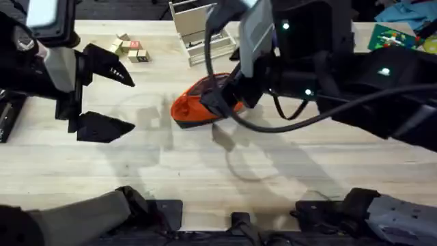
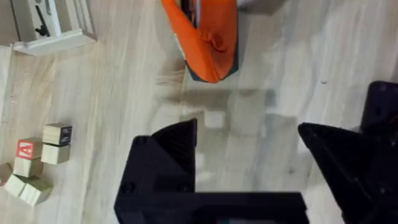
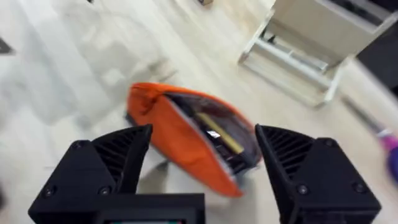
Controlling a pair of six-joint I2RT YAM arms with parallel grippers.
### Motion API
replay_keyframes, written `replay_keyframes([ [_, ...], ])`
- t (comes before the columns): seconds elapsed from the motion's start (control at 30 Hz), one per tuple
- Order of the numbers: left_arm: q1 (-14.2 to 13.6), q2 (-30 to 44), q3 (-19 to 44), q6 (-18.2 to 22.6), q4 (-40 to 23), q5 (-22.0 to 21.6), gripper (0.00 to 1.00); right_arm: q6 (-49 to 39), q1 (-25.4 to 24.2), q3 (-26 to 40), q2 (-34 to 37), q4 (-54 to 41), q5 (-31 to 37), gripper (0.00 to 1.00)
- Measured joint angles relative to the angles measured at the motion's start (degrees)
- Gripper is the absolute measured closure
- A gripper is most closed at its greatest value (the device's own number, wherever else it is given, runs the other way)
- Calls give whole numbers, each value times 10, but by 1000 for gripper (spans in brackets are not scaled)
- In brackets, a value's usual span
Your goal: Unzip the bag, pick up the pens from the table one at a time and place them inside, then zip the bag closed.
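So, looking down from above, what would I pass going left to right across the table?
The left arm's open black two-finger gripper → small wooden toy blocks → the orange fabric pencil pouch with the right arm above it → a green printed card at the far right edge.

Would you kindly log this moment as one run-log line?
orange fabric pouch: unzipped, on wooden table, yellow pen inside | right end effector: open above pouch | left end effector: open, apart
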Motion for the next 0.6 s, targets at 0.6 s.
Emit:
replay_keyframes([
  [0.6,0,151,-5,30,26,18,7,281,20,0,-7,-31,-160,4],
])
